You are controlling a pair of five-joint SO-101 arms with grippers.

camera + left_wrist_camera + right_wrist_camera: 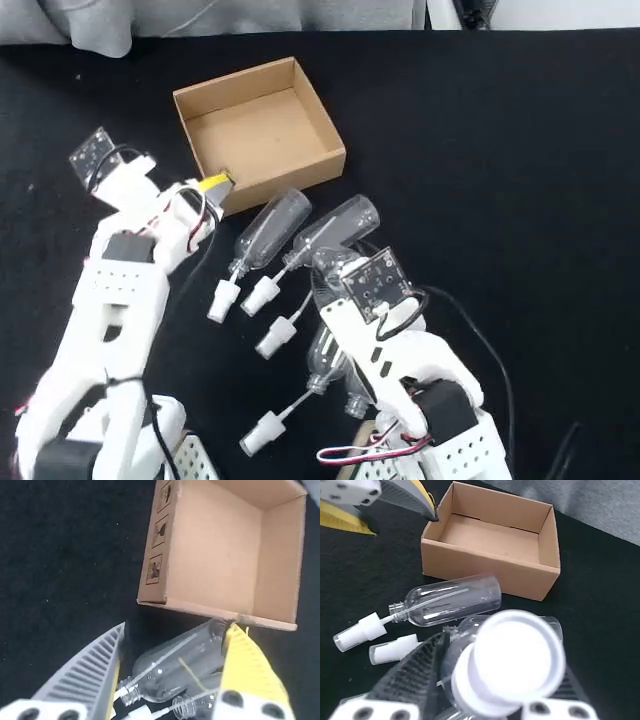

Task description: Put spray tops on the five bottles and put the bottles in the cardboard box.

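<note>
The open cardboard box point(262, 130) point(225, 555) point(490, 545) has nothing in it. Two clear bottles point(272, 228) point(340, 225) lie in front of it, their white spray tops point(225, 297) point(262, 293) pulled partly out. My left gripper point(212, 188) point(177, 630) is open beside the box's near corner, to the left of the lying bottles point(175, 665). My right gripper point(335, 272) point(490, 645) is shut on a bottle whose white spray top point(515, 665) faces its camera. Another bottle point(325, 355) lies partly under the right arm, and its top point(263, 432) sticks out.
A further white spray top point(277, 338) lies between the bottles. A bottle neck point(357, 405) pokes out by the right arm's base. Black cloth point(520, 180) covers the table, with free room to the right of the box. Cables trail at the lower right.
</note>
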